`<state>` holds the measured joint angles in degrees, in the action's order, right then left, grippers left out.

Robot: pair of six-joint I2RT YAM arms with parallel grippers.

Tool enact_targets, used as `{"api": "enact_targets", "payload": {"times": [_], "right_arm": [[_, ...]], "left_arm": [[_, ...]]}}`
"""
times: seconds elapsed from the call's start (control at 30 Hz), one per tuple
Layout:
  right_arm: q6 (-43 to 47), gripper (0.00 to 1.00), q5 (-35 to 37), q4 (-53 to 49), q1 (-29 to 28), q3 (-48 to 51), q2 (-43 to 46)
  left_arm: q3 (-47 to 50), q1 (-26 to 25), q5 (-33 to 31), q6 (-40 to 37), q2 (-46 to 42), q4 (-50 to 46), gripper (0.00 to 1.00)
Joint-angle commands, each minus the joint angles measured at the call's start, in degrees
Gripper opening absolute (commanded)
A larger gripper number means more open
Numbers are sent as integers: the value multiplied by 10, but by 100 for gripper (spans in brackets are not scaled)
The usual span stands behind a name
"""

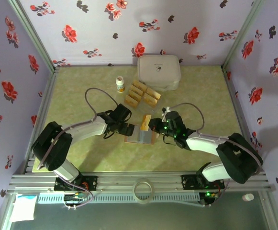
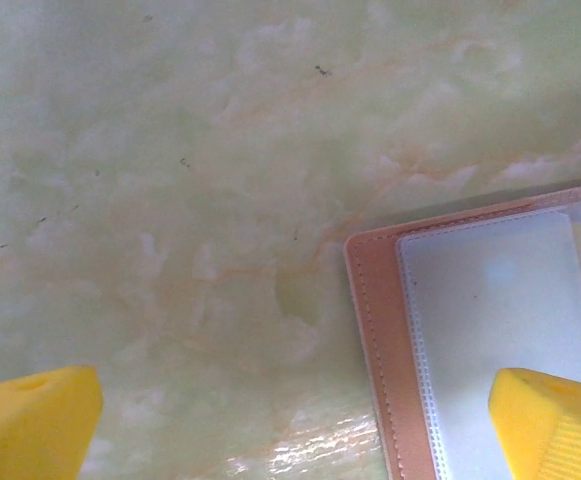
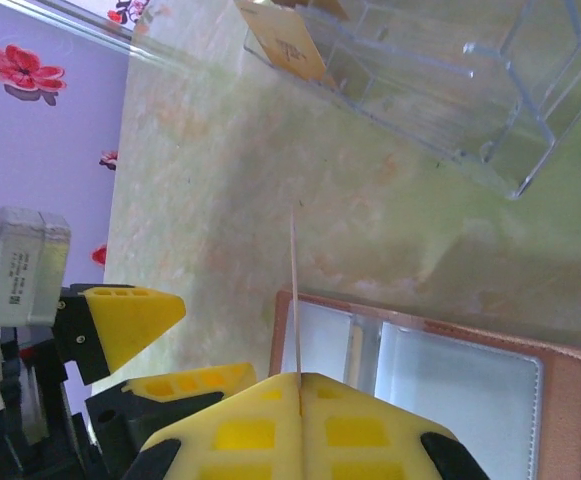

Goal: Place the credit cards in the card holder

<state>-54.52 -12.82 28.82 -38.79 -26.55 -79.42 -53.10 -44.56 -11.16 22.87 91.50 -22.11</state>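
I see the card holder (image 1: 141,135) lying open on the worktop (image 1: 72,86), nearer its front edge than its back, between my two grippers. The right gripper (image 3: 298,380) is clamped on one credit card (image 3: 293,300), held on edge over the holder, while the other credit cards (image 1: 141,94) sit in a clear stand (image 3: 470,80) toward the back edge. The left gripper (image 2: 290,430) is spread wide, one fingertip (image 2: 555,430) over the holder's pocket, the other over bare worktop.

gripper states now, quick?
Left gripper: open, holding nothing.
Right gripper: closed on a credit card.
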Motion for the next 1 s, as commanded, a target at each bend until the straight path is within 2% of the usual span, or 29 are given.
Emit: {"api": "enact_targets", "payload": {"times": [0.0,0.57,0.97], "right_arm": [[-7,0,18,58,-12,14,-15],[-9,0,43,83,-30,48,-29],[-26,0,25,162,-34,51,-84]], "left_arm": [[-8,-7,-18,-11,13,9,100],[25,-13,-32,2,36,31,100],[38,-13,-53,27,35,27,100]]}}
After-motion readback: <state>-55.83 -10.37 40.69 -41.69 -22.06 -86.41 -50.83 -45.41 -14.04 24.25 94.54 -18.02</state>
